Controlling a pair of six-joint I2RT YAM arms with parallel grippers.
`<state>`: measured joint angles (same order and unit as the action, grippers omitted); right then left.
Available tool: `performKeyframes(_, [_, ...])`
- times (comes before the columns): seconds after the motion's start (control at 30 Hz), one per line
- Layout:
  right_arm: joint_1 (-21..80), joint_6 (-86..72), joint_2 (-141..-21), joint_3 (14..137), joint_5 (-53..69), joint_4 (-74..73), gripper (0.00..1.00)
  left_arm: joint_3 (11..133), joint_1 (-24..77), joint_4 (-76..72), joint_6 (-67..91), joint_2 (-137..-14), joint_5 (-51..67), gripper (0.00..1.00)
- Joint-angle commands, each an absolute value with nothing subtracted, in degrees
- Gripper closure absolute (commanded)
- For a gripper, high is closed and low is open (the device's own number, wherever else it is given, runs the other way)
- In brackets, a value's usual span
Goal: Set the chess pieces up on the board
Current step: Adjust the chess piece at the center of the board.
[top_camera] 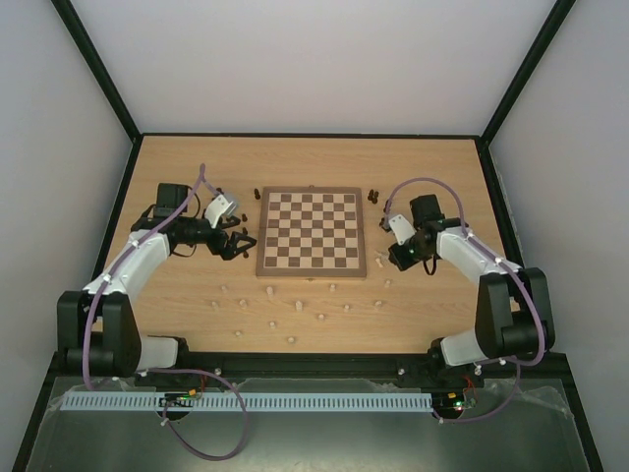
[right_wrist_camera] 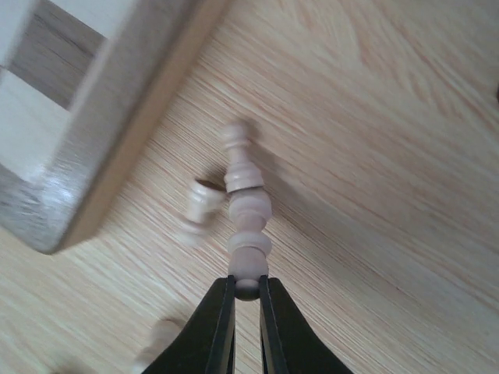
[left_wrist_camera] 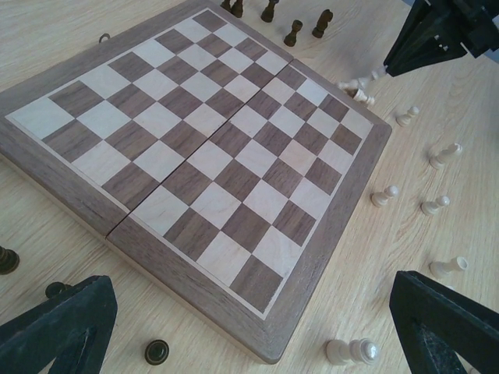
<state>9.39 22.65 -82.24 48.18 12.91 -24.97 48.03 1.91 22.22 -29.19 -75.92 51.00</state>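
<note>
The board lies mid-table with no pieces on its squares. My right gripper hovers just off its front right corner, shut on a pale chess piece that it holds by one end above the tabletop; the left wrist view also shows that piece. My left gripper is open and empty beside the board's front left corner. Several pale pieces are scattered on the table in front of the board. Dark pieces stand at its back left and back right.
A pale piece lies beyond my left fingers, and a dark piece sits by the board's rim. Another pale piece lies under the held one, beside the board corner.
</note>
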Motion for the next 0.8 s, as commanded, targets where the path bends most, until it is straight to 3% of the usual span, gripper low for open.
performKeyframes(0.0, [9.49, 21.36, -83.65, 45.68, 5.02, -24.30, 0.91, 48.78, 2.01, 22.94, -30.93, -76.98, 53.09, 0.01])
performKeyframes(0.33, [9.56, 20.98, -78.48, 44.86, 1.83, -25.82, 0.90, 48.65, 2.11, 23.46, -31.53, -77.04, 53.14, 0.01])
performKeyframes(0.77, [9.51, 21.68, -74.00, 50.63, 16.31, -31.55, 0.84, 49.03, 2.29, 25.53, -33.13, -77.31, 54.02, 0.01])
